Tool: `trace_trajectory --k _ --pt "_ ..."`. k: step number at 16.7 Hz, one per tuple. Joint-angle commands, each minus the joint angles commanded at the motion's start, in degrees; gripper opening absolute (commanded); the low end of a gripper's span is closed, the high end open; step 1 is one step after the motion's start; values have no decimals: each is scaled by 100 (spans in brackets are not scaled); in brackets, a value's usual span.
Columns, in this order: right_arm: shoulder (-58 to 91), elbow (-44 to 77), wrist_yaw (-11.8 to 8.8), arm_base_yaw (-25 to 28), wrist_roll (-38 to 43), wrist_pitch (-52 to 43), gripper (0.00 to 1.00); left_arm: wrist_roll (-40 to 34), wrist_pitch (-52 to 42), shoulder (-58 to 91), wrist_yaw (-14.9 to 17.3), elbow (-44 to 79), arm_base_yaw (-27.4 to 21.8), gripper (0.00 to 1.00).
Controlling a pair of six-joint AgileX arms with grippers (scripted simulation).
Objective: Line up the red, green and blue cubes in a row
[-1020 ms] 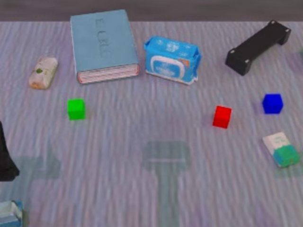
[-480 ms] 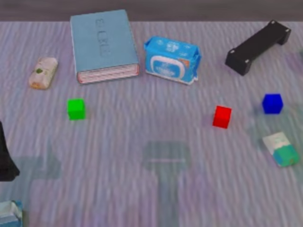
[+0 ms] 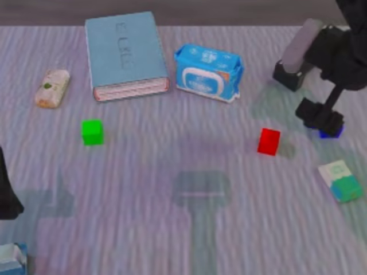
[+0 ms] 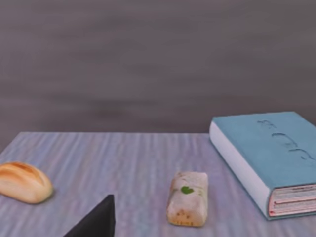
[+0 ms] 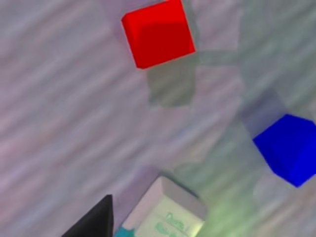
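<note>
The right claw [image 3: 321,117] hung over the right side of the tabletop [image 3: 172,229], directly above the blue cube [image 3: 331,133], which showed only as a sliver past the dark fingers. Whether those fingers were spread or closed could not be told from above, and the right wrist view showed only one dark fingertip at its edge; nothing appeared to be in its hold. In that wrist view the blue cube [image 5: 289,148] sat flat on the tabletop, apart from the red cube [image 5: 158,32] and near the white-and-teal packet [image 5: 168,207].

Farther out, the red cube [image 3: 269,141] lay just to the left of the claw, and the green cube [image 3: 92,132] lay well apart on the left side, below the blue book [image 3: 123,51]. The wipes pack [image 3: 207,71] and a black bar [image 3: 289,71] lay along the far edge. The left claw [image 3: 7,192] was parked at the left edge, its fingers not readable.

The cubes looked small, rigid and light, with glossy faces that would probably be slippery. A sound hold would likely be across two opposite flat sides, squared to the faces and low on the body, rather than across corners, where a cube might twist out.
</note>
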Motion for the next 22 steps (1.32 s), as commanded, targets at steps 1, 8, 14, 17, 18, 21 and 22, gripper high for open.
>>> trace_trajectory --k 1,8,14,17,18,21,22 --pt "473 420 1 86 -186 -258 100 0 0 0 0 0 0 100" --pt "2733 2517 -8 494 -1070 -1403 100 0 0 0 0 0 0 100" --pt "2902 2704 -8 528 -1146 -1493 100 0 0 0 0 0 0 100" --pt "2922 2606 -8 510 -1147 -1384 100 0 0 0 0 0 0 100" --pt "2967 2506 -8 517 -1149 -1249 100 0 0 0 0 0 0 100" --pt "3188 2083 -5 525 -1139 -558 100 0 0 0 0 0 0 100" --pt "3267 1929 -4 527 -1135 -303 100 0 0 0 0 0 0 100"
